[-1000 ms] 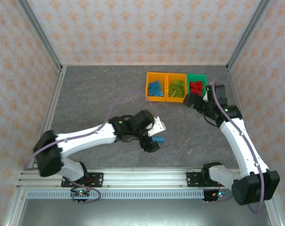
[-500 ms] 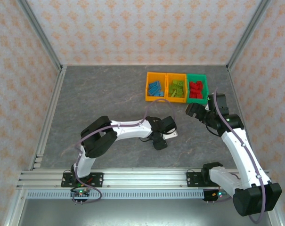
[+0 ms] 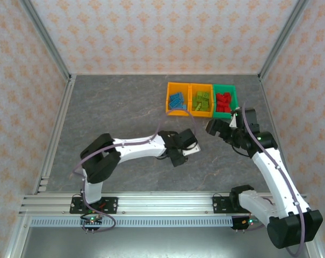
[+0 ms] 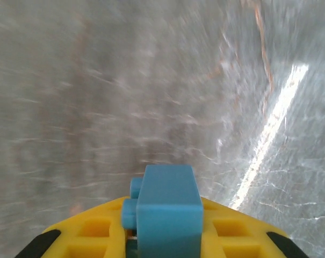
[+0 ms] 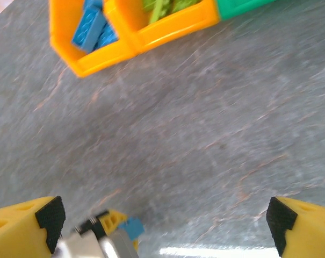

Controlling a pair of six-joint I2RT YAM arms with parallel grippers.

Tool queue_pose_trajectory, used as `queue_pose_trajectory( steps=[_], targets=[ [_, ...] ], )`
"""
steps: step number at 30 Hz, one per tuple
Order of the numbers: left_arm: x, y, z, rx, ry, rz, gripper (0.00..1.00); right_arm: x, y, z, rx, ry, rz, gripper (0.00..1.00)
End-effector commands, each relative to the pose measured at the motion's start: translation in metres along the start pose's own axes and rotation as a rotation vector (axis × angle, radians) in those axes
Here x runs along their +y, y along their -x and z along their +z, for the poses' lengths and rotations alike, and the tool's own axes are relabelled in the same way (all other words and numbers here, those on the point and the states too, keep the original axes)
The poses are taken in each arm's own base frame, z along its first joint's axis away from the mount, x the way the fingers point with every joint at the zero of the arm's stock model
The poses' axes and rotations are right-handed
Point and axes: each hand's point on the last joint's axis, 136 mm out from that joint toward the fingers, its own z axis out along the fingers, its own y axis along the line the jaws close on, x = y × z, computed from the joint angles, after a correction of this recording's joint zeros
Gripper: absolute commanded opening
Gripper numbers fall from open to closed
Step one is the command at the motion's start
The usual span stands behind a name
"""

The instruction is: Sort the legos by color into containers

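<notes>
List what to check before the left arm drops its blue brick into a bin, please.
1. The blue brick sits tight in the left gripper: ok.
2. The left bin already holds blue bricks, so the colour matches: ok.
3. Room left in that bin: ok, it looks so.
4. The table between gripper and bin is free of obstacles: ok.
5. The right gripper, open, is out of the way: cannot tell; it hangs near the bins.

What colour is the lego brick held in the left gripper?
Blue. The lego brick shows best in the left wrist view.
</notes>
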Motion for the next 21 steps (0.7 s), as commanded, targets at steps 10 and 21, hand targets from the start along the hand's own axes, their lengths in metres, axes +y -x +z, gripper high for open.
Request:
queue_pose_trajectory(
  steps=[10,21],
  targets=[
    [0.230,0.121,-0.047,-0.343,0.239,-0.473,0.03,0.047,-0.014,-0.015,-0.003,0.234,0.039,1.00],
    [0.304,0.172,-0.042,-0.525,0.252,-0.546,0.33,0.032,-0.015,-0.008,-0.015,0.167,0.055,1.00]
  ],
)
